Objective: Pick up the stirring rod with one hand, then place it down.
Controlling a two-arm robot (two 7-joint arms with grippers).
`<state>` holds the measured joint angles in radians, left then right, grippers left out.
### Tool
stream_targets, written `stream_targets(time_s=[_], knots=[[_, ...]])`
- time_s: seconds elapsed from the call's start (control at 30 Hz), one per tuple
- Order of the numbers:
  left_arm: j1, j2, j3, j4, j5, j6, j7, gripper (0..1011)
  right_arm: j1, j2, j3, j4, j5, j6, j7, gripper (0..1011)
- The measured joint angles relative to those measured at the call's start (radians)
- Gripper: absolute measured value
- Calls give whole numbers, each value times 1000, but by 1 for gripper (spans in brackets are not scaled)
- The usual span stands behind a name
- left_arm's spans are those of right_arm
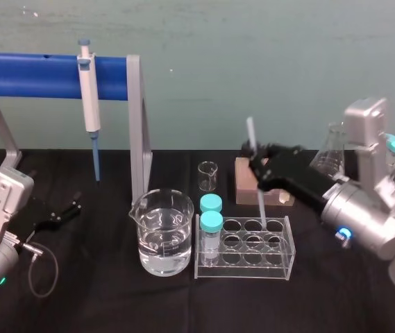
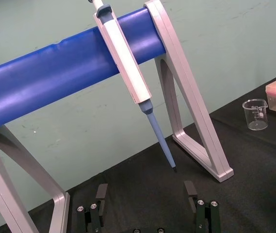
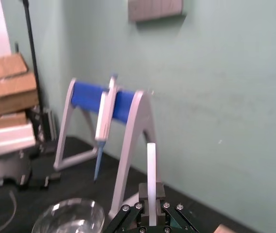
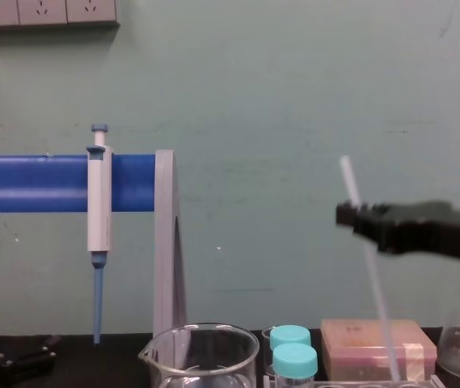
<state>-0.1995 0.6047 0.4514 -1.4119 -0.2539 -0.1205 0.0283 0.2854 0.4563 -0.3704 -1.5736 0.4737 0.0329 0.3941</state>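
- One gripper at work: right gripper (image 1: 256,166), fingers clamped on the stirring rod (image 1: 260,201), pinched well above its midpoint. Short stub above the fingers, long length hanging below.
- Rod is near upright, top leaning slightly toward the robot's left. The high grip probably leaves the lower end free to meet the worktop (image 1: 100,305) first when it is set down.
- Directly below the gripper: test tube rack (image 1: 246,246), with a tan block (image 1: 244,182) just behind the rod. The rod tip reaches rack-rim level; I can't tell whether it touches or sits in a hole.
- Further to the gripper's left: beaker (image 1: 162,232), then a pipette (image 1: 89,97) hanging well apart.
- Left gripper (image 1: 62,214) is parked far left, low by the worktop, likely just kept out of the way.
- Chest view gives the rod (image 4: 373,275) side-on, so tilt and height read clearly with the right gripper (image 4: 349,217) raised.
- Right wrist view shows the fingers meeting on the rod (image 3: 151,170).
- Left wrist view shows the left gripper (image 2: 147,208) spread wide, nothing between.
- Judgement: pick done, place-down pending.
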Motion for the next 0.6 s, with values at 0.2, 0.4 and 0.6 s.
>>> stream_targets(time_s=[0.2,0.4,0.6], knots=[[0,0,0,0,0,0,0,1000,-18,2,61,-60,36,-15,-3,74],[0,0,0,0,0,0,0,1000,-30,5,95,-83,62,-16,-4,74],[0,0,0,0,0,0,0,1000,-42,10,112,-97,69,-16,-12,74]])
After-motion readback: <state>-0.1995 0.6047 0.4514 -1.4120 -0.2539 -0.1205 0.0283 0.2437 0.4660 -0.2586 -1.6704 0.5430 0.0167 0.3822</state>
